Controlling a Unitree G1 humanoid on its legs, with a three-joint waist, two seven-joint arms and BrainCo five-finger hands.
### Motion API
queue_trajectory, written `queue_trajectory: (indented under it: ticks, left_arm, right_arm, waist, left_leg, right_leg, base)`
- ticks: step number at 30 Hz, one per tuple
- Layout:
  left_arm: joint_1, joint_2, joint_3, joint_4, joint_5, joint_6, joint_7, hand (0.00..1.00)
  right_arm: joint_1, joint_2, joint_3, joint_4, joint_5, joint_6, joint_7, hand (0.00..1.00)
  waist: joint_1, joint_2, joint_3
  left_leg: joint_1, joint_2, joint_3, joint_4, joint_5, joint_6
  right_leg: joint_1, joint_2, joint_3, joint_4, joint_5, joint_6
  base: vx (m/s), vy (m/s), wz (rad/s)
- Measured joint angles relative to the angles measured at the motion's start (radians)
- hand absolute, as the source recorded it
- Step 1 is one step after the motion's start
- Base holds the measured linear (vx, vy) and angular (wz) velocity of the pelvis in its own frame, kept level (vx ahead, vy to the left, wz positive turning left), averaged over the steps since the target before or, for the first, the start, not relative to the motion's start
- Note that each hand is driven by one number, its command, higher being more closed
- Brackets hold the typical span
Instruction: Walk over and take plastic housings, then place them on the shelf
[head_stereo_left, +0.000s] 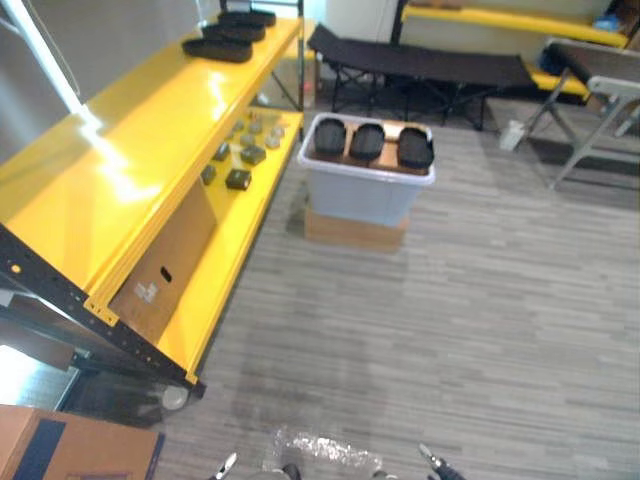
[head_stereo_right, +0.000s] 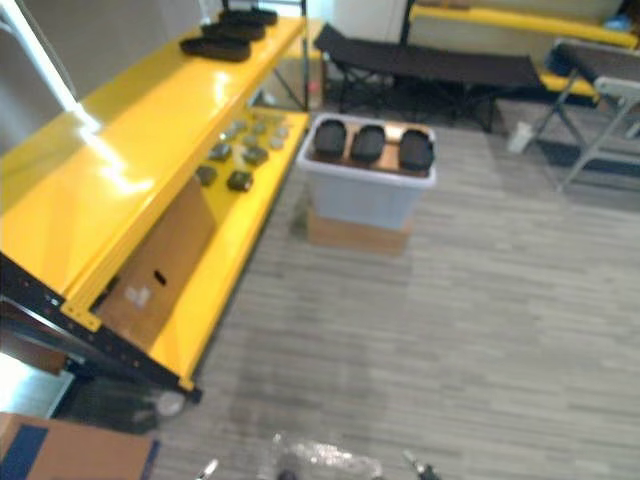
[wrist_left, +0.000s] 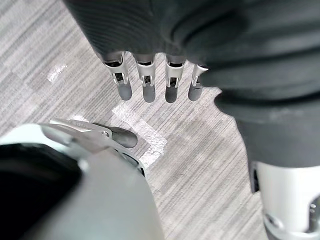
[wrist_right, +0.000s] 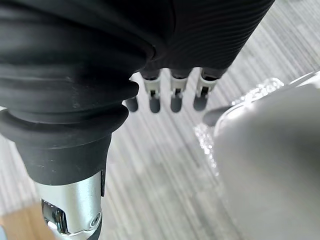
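Plastic housings, three black ones, sit side by side in the grey bin, which rests on a cardboard box on the floor, just off the yellow shelf. Three look-alike black pieces lie at the far end of the shelf's top level, so part of the job looks done. Left hand hangs over the floor, fingers relaxed, carrying nothing; right hand is the same, loose and empty. The bin is well ahead, so by my read the walk, the pick-up and the placing are all left for these three.
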Motion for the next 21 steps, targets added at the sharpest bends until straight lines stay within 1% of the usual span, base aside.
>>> queue_trajectory:
  ticks: [2, 4, 5, 6, 8, 9, 10, 13, 15, 16, 18, 19, 21]
  left_arm:
    - [-0.044, 0.002, -0.014, -0.001, -0.004, -0.013, 0.01, 0.0]
    - [-0.09, 0.008, -0.031, -0.01, -0.011, -0.031, 0.023, 0.0]
    - [-0.117, 0.006, -0.039, -0.014, -0.012, -0.04, 0.029, 0.0]
    - [-0.149, 0.002, -0.06, -0.038, -0.014, -0.046, 0.034, 0.0]
    - [-0.178, 0.002, -0.077, -0.05, -0.016, -0.047, 0.035, 0.0]
    - [-0.19, 0.003, -0.091, -0.05, -0.016, -0.047, 0.036, 0.0]
    - [-0.196, 0.005, -0.104, -0.051, -0.015, -0.047, 0.037, 0.0]
    - [-0.194, 0.007, -0.113, -0.049, -0.009, -0.046, 0.042, 0.0]
    - [-0.195, 0.012, -0.115, -0.049, -0.01, -0.05, 0.05, 0.0]
    - [-0.196, 0.011, -0.124, -0.049, -0.011, -0.06, 0.058, 0.0]
    - [-0.194, 0.012, -0.143, -0.048, -0.019, -0.074, 0.067, 0.0]
    - [-0.193, 0.011, -0.148, -0.048, -0.019, -0.085, 0.075, 0.0]
    - [-0.193, 0.01, -0.15, -0.05, -0.019, -0.088, 0.079, 0.0]
  right_arm:
    - [-0.053, -0.001, 0.014, -0.003, 0.001, -0.005, -0.001, 0.0]
    - [-0.1, -0.002, 0.031, -0.014, 0.003, -0.019, -0.004, 0.0]
    - [-0.12, -0.003, 0.042, -0.025, 0.004, -0.028, -0.005, 0.0]
    - [-0.149, -0.004, 0.05, -0.044, 0.007, -0.039, -0.008, 0.0]
    - [-0.177, -0.008, 0.066, -0.055, 0.025, -0.048, -0.019, 0.0]
    - [-0.179, -0.013, 0.076, -0.063, 0.041, -0.053, -0.024, 0.0]
    - [-0.178, -0.021, 0.083, -0.065, 0.044, -0.06, -0.025, 0.0]
    - [-0.179, -0.027, 0.096, -0.069, 0.052, -0.063, -0.024, 0.0]
    - [-0.178, -0.029, 0.124, -0.069, 0.053, -0.064, -0.023, 0.0]
    - [-0.178, -0.027, 0.126, -0.068, 0.053, -0.064, -0.022, 0.0]
    - [-0.174, -0.028, 0.125, -0.067, 0.053, -0.064, -0.022, 0.0]
    - [-0.168, -0.028, 0.125, -0.067, 0.053, -0.064, -0.022, 0.0]
    - [-0.158, -0.028, 0.125, -0.067, 0.053, -0.063, -0.023, 0.0]
  waist:
    - [0.005, 0.0, 0.034]
    - [0.009, -0.009, 0.073]
    - [0.009, -0.018, 0.098]
    - [0.01, -0.025, 0.134]
    - [0.014, -0.032, 0.168]
    - [0.019, -0.03, 0.175]
    - [0.025, -0.023, 0.18]
    - [0.029, -0.012, 0.187]
    - [0.029, -0.01, 0.188]
    - [0.03, -0.008, 0.189]
    - [0.03, -0.004, 0.193]
    - [0.03, -0.004, 0.193]
    - [0.029, -0.004, 0.193]
  left_leg:
    - [-0.037, 0.001, -0.002, 0.001, 0.006, 0.002]
    - [-0.058, 0.001, -0.003, 0.01, 0.005, 0.003]
    - [-0.079, 0.003, -0.005, 0.045, -0.005, 0.004]
    - [-0.118, 0.014, -0.008, 0.114, -0.036, 0.01]
    - [-0.159, 0.029, -0.01, 0.192, -0.068, 0.011]
    - [-0.179, 0.037, -0.013, 0.231, -0.086, 0.015]
    - [-0.191, 0.044, -0.019, 0.268, -0.106, 0.015]
    - [-0.21, 0.057, -0.026, 0.339, -0.136, 0.01]
    - [-0.224, 0.06, -0.027, 0.363, -0.154, 0.01]
    - [-0.236, 0.063, -0.027, 0.379, -0.16, 0.01]
    - [-0.238, 0.065, -0.027, 0.39, -0.161, 0.008]
    - [-0.238, 0.067, -0.03, 0.401, -0.167, 0.001]
    - [-0.234, 0.069, -0.038, 0.407, -0.17, -0.002]
  right_leg:
    - [-0.043, -0.001, 0.001, 0.015, 0.0, 0.0]
    - [-0.062, -0.002, 0.003, 0.024, -0.001, -0.002]
    - [-0.072, -0.008, 0.006, 0.038, -0.003, -0.006]
    - [-0.094, -0.011, 0.013, 0.069, -0.011, -0.019]
    - [-0.115, -0.012, 0.03, 0.098, -0.016, -0.025]
    - [-0.125, -0.012, 0.034, 0.114, -0.022, -0.035]
    - [-0.128, -0.011, 0.043, 0.13, -0.025, -0.037]
    - [-0.138, -0.014, 0.062, 0.173, -0.043, -0.05]
    - [-0.15, -0.016, 0.079, 0.19, -0.059, -0.038]
    - [-0.159, -0.016, 0.083, 0.197, -0.066, -0.034]
    - [-0.157, -0.016, 0.083, 0.199, -0.07, -0.031]
    - [-0.152, -0.016, 0.083, 0.2, -0.078, -0.023]
    - [-0.14, -0.014, 0.083, 0.197, -0.089, -0.017]
  base:
    - [-0.01, -0.001, 0.02]
    - [0.0, -0.001, 0.03]
    - [-0.01, -0.004, 0.08]
    - [-0.02, -0.01, 0.08]
    - [-0.01, -0.004, 0.02]
    - [0.0, 0.0, 0.0]
    - [0.04, 0.033, 0.0]
    - [0.02, 0.025, 0.0]
    - [-0.01, 0.02, -0.04]
    - [0.0, 0.0, 0.0]
    - [-0.04, -0.016, -0.02]
    - [-0.04, -0.03, 0.0]
    - [-0.04, -0.042, 0.06]
